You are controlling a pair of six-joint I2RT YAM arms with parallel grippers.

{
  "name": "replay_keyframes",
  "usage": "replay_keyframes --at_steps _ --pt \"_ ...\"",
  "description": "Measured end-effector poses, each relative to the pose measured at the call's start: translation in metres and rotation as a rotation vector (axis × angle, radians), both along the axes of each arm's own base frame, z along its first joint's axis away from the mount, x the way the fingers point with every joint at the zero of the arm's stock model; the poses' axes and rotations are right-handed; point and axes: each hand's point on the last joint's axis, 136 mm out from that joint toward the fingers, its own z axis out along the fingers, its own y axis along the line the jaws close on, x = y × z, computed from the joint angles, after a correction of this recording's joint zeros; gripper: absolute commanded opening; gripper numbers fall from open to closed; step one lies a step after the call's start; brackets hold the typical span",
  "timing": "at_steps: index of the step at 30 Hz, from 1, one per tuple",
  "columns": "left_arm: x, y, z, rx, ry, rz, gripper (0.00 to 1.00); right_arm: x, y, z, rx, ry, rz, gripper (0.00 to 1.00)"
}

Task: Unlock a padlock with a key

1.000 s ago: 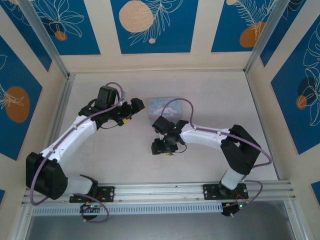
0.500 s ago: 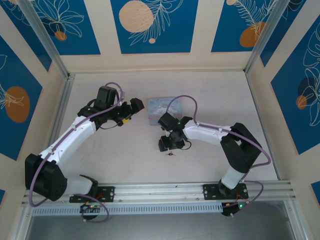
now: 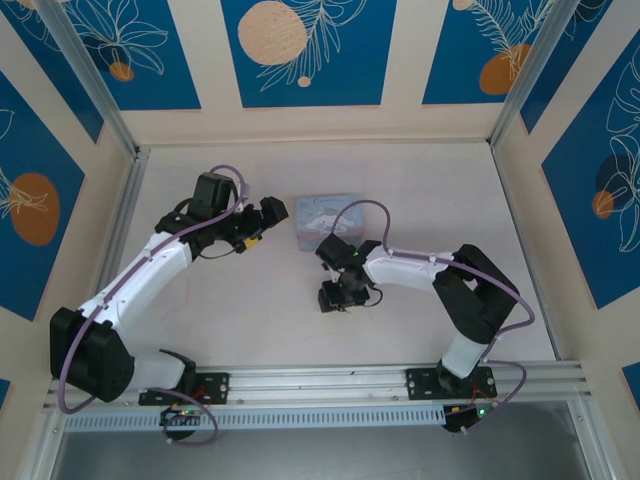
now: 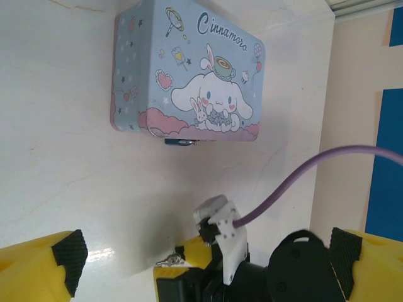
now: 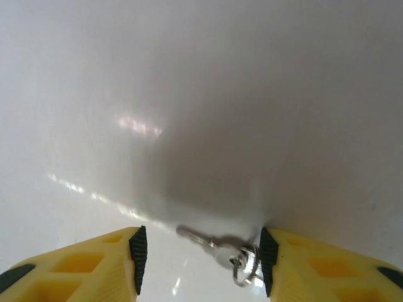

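Left jaws spread wide and empty, left fingers (image 4: 38,267) yellow in the two lower corners of the left wrist view. Held by the left arm (image 3: 150,265) just left of the tin (image 4: 189,75) in the top view, aimed at it, not touching. Tin flat on the desk (image 3: 450,190), lid up, white cartoon figure over pink clouds on pale blue. Against the middle of the tin's near long side, from the left wrist: padlock (image 4: 180,142), small, dark bluish, touching the tin wall; too small to tell whether locked

Right jaws down at the desk in front of the tin, on the right arm (image 3: 410,270), partly open, gripping nothing. Between the right fingers (image 5: 75,267) in the right wrist view: key (image 5: 208,242), silvery, flat on the desk, blade toward the finger on the view's left, ring (image 5: 244,263) close against the black pad of the other finger; cannot tell whether touching. Key well apart from the padlock, bare desk between
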Motion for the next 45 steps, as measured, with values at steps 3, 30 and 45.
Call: replay_keyframes --at_steps 3,30,45 --pt "0.000 0.000 -0.001 0.001 0.002 0.000 1.00 -0.015 -0.001 0.001 0.001 0.014 0.015 0.53" --pt "0.004 -0.002 -0.008 0.007 0.017 0.000 1.00 -0.011 -0.008 -0.003 -0.109 -0.007 0.010 0.47" --pt "0.005 -0.002 -0.010 0.008 0.021 0.000 1.00 -0.010 -0.015 -0.005 -0.208 -0.042 0.058 0.19"
